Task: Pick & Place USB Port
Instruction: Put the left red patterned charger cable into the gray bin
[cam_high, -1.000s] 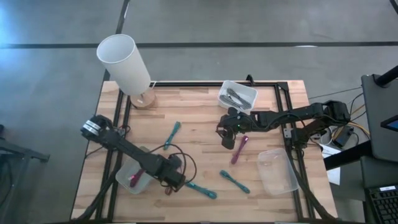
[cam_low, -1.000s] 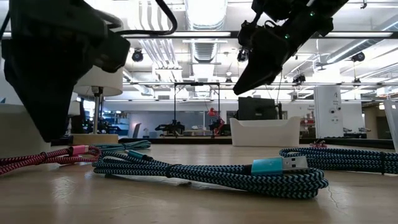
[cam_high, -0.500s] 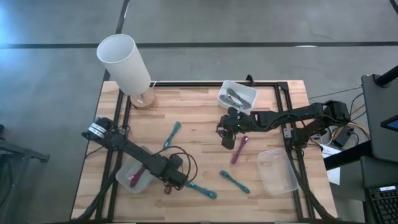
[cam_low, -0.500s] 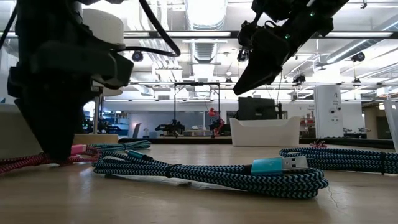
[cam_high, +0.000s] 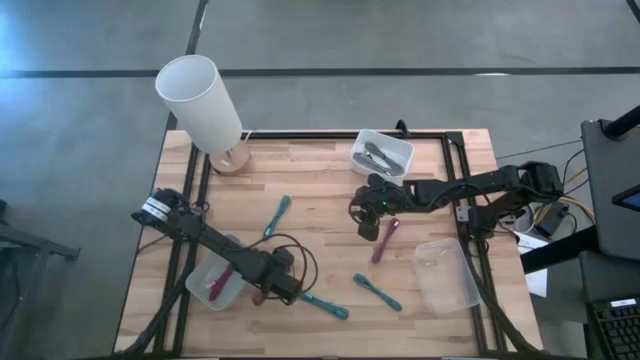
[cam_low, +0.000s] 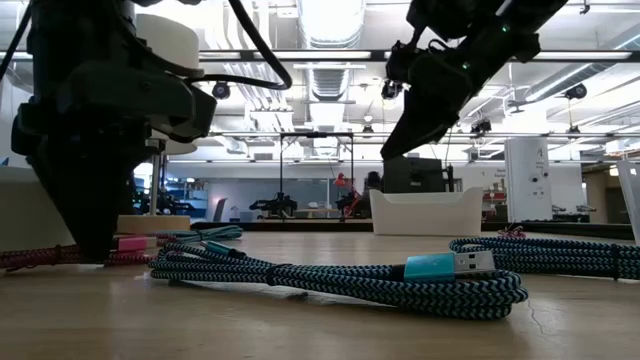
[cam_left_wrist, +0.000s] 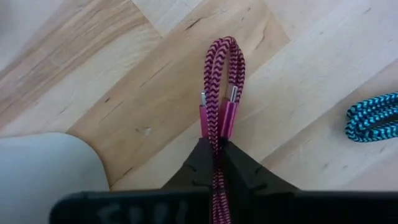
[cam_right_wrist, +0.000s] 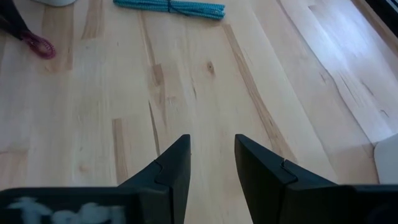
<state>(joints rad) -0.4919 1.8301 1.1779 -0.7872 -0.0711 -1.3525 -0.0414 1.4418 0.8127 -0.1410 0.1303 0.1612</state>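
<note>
— Left gripper (cam_left_wrist: 213, 149)?
— Clenched on the pink cable (cam_left_wrist: 219, 93), whose looped end sticks out past its fingertips.
— Right gripper (cam_right_wrist: 211, 152)?
— Fingers apart, grasping nothing, over bare wood.

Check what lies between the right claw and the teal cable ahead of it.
Bare wood only: the right wrist view shows nothing between the open right claw and the teal cable.

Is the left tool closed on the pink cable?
Yes, the left tool has its fingers pinched together on the pink cable, seen in the left wrist view.
</note>
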